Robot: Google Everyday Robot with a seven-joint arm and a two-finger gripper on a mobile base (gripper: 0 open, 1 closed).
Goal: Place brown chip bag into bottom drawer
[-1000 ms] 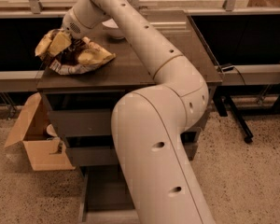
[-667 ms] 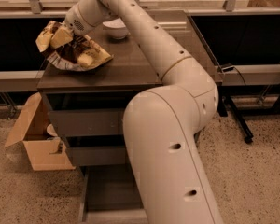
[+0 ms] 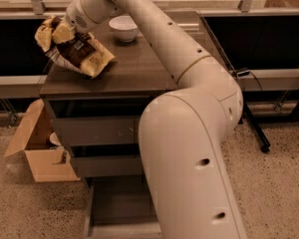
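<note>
Claw point(image 3: 60, 33) at upper left is clamped on one yellow end of the bag point(image 3: 83, 55), other end on the surface point(image 3: 134, 71); drawer point(image 3: 120, 203) open down bottom.

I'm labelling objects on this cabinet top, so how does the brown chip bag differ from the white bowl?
The brown chip bag is crumpled foil, dark brown with yellow ends; the white bowl is smooth and plain. The bag is wider than the bowl. The bag sits tilted at the left edge of the cabinet top, its upper end clamped in the gripper; the bowl stands upright farther back. Both are over the cabinet top.
</note>
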